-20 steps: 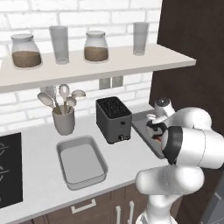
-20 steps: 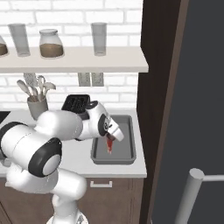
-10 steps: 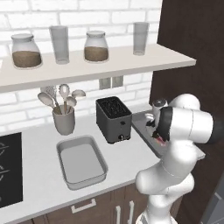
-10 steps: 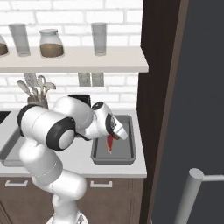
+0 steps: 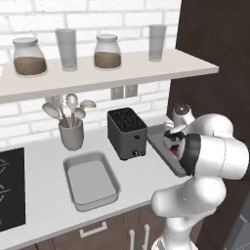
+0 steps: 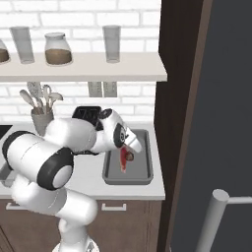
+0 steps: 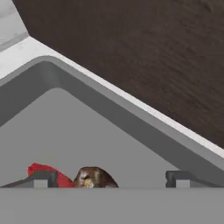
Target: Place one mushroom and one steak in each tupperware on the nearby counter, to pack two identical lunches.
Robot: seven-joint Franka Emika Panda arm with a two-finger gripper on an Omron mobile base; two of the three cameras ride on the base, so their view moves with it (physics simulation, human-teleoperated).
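The right-hand tupperware point(image 6: 142, 173) sits at the counter's point(image 5: 44, 215) right end against a dark tall cabinet. In it lie a red steak point(image 6: 122, 162) and a brown mushroom point(image 6: 130, 156), side by side. My gripper point(image 6: 131, 148) hangs low over them, open. In the hand view its dark fingertips point(image 7: 41, 178) stand wide apart, with the mushroom point(image 7: 94, 177) on the tray floor between them, untouched, and the steak point(image 7: 43, 169) by the left tip. A second tupperware point(image 5: 73, 195) sits bare-floored left of the toaster. In the left base view my arm hides much of the right tupperware point(image 5: 157, 141).
A black toaster point(image 5: 127, 133) stands between the two trays. A grey utensil holder point(image 5: 71, 135) is behind the left tray, and the black cooktop point(image 5: 10, 188) lies at far left. The shelf point(image 5: 97, 73) with jars and glasses hangs above. The dark cabinet point(image 6: 179, 98) walls off the right side.
The gripper's fingers have spread from nearly shut to wide open, leaving the mushroom in the right tray beside the steak. The arm's elbow has swung round meanwhile.
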